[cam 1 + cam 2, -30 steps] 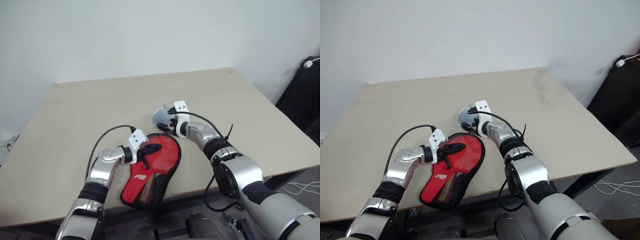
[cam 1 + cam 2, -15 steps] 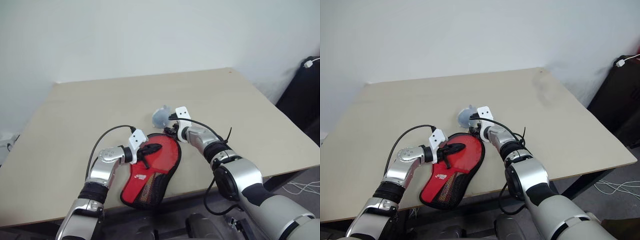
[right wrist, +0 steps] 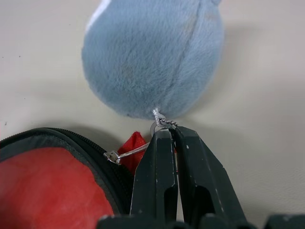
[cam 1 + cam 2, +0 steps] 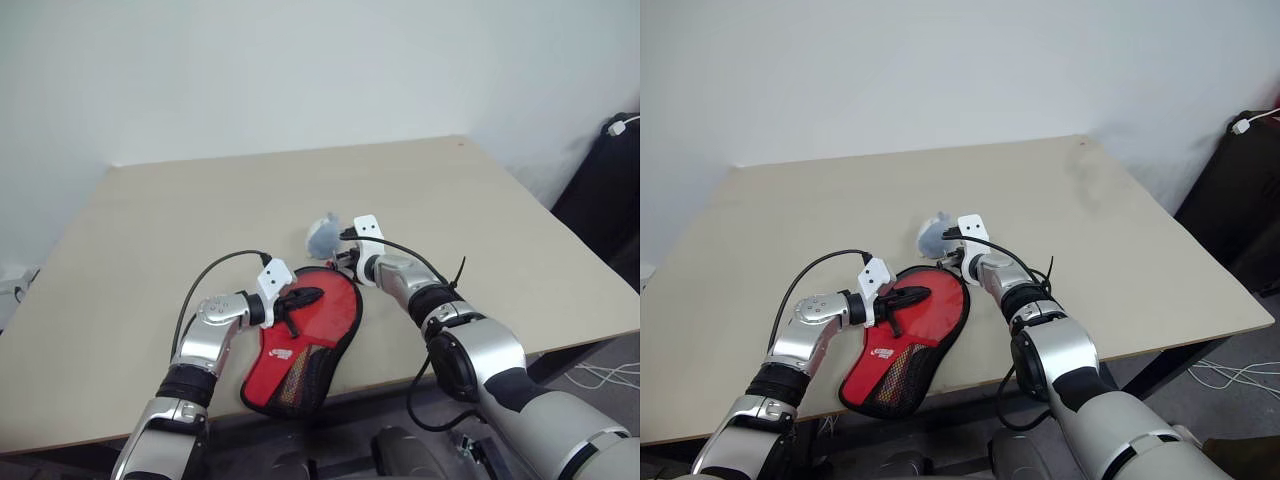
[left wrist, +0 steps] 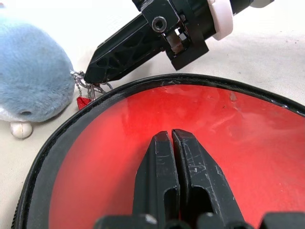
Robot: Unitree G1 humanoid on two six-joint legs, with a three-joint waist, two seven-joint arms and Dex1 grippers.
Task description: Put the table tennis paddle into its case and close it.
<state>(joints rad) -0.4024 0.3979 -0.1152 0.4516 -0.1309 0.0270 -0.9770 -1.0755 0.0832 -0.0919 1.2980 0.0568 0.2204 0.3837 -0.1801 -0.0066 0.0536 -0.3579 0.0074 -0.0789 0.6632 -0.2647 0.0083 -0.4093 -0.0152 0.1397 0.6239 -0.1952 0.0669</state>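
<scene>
The red case (image 4: 310, 325) with its black mesh panel and white logo lies flat near the table's front edge. My left gripper (image 5: 171, 136) is shut, its tips resting on the case's glossy red face (image 5: 205, 119) inside the black zip rim. At the case's far rim my right gripper (image 3: 170, 131) is shut on the small metal chain (image 3: 162, 119) that links the zip to a whitish-blue fluffy ball (image 3: 152, 57). The ball (image 4: 322, 234) lies on the table just beyond the case. The table tennis paddle is hidden.
The beige table (image 4: 200, 210) stretches wide behind and to both sides of the case. A dark object with a white cable (image 4: 618, 130) stands off the table at the right. The case's handle end overhangs the front edge (image 4: 290, 400).
My right gripper has closed its fingers from wide open and sunk slightly onto the chain at the case's rim. The left gripper and the case have not moved.
</scene>
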